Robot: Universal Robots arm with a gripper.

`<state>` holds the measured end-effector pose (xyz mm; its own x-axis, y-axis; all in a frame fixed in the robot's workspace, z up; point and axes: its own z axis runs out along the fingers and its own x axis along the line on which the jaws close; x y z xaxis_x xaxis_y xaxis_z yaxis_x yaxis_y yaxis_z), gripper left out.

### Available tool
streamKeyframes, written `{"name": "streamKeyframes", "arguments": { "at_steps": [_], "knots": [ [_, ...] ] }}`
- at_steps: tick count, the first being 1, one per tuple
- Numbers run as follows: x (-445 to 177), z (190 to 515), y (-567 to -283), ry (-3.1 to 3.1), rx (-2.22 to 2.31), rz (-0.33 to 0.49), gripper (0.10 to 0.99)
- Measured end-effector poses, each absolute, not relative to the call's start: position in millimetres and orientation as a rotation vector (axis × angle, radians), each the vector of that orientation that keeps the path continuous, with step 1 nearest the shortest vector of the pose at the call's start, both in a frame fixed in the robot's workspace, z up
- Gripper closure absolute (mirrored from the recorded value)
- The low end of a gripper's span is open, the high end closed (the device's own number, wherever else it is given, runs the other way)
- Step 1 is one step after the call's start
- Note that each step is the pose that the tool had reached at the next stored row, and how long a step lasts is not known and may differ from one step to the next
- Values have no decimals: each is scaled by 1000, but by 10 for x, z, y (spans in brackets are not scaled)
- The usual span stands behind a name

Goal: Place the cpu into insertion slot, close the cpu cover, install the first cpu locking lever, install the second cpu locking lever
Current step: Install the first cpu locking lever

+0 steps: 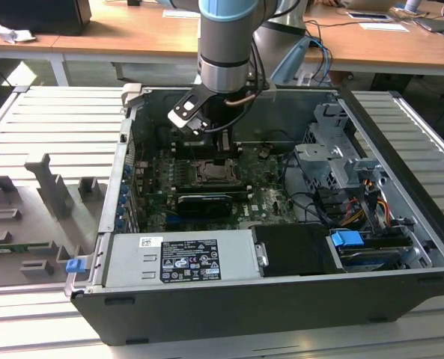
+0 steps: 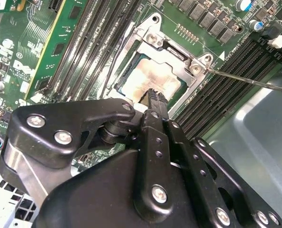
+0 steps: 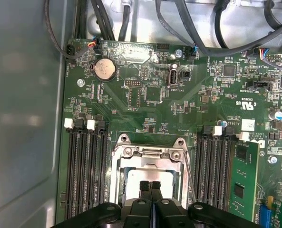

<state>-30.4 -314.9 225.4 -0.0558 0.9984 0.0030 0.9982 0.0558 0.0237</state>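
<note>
PC case [image 1: 229, 314] lies open on the bench [image 1: 49, 127]. Inside, from the exterior view's left: a grey PSU [image 1: 184, 258] w/ a label along the case's near edge. The green mobo [image 1: 263, 196] lies behind it. A metal drive cage [image 1: 334, 161], loose cables and a blue tab [image 1: 347, 239] sit toward the case's corner on the exterior view's right.

The insertion slot [image 1: 214, 173] is mid-board, between rows of long black memory slots [image 3: 86, 166]. The cpu [image 2: 155, 78] lies in it, pale face up. The cpu cover [image 3: 116, 178] appears to lie flat around it. A thin locking lever [image 2: 245, 80] sticks out free over the memory slots.

The gripper [image 1: 223, 152] hangs right over the cpu; contact can't be told. In both wrist views its black fingers [image 3: 144, 187] are pressed together, nothing btwn them.

The bench is ribbed metal slats. Near its edge at the exterior view's left are grey moulded fixtures [image 1: 49, 187] and a small blue clip [image 1: 75, 265]. Wooden desks [image 1: 132, 37] w/ cables and papers stand behind.

The cover is thin, silvery, square-windowed. A round coin cell [image 3: 104, 69] shines on the matte board.
</note>
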Motion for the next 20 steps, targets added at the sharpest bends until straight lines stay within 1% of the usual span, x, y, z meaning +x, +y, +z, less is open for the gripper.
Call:
{"name": "streamKeyframes", "arguments": {
  "at_steps": [12, 20],
  "knots": [
    [-303, 2398, -3149, 2272, 2149, 30, 980],
    [-304, 2655, -3149, 2271, 2148, 28, 980]
  ]
}}
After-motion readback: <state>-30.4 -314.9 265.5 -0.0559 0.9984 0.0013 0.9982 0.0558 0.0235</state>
